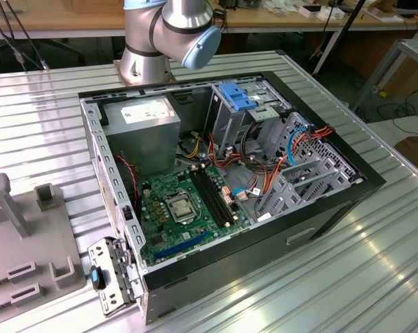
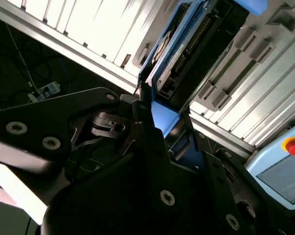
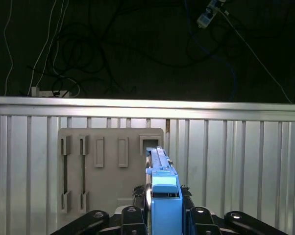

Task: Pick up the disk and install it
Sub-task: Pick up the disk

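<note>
Blue-railed disk tight in gripper

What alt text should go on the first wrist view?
The disk, seen edge-on in its blue carrier, is clamped in the gripper. Past it a grey slotted holder sits on the ribbed metal table, with cables on the dark floor beyond.
</note>
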Tool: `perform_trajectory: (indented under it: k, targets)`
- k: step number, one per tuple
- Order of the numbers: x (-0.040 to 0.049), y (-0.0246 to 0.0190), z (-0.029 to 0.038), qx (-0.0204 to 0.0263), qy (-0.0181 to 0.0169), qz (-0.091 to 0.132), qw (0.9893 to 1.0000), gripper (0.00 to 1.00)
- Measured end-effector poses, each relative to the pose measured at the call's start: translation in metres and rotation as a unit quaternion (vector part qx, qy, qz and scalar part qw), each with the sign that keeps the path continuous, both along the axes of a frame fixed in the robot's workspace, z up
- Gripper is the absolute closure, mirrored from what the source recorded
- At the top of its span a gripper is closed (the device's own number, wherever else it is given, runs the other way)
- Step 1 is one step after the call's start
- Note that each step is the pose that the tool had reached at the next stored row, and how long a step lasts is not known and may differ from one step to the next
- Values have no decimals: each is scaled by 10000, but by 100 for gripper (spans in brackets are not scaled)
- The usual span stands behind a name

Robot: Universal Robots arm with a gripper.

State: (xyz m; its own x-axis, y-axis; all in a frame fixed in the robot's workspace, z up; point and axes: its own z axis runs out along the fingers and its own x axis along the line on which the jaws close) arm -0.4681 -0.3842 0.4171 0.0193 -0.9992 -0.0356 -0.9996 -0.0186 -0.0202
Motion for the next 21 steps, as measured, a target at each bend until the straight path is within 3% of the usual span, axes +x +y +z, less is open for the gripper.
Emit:
perform_trajectory:
  k: [21]
  targets:
    - [0,-1,87,1,0,0,10000,63]
